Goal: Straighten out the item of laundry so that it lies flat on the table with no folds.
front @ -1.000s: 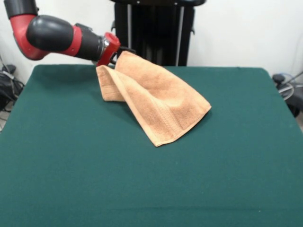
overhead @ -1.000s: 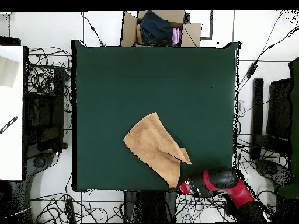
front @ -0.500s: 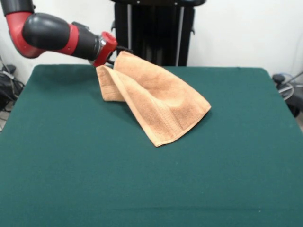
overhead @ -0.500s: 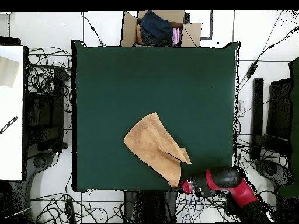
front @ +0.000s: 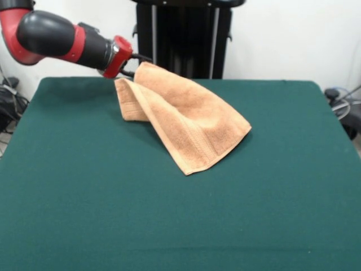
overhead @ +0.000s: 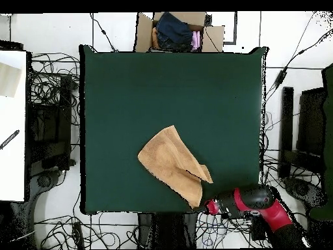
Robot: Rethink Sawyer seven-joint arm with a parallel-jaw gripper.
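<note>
The soft, light towel (front: 183,116) is draped in folds on the worktop (front: 169,226); a corner should be taken; the gripper (front: 137,63) is open

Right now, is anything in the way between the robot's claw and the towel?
Nothing visible is. The claw sits right at the towel's far raised corner, and only green table lies around the towel.
</note>
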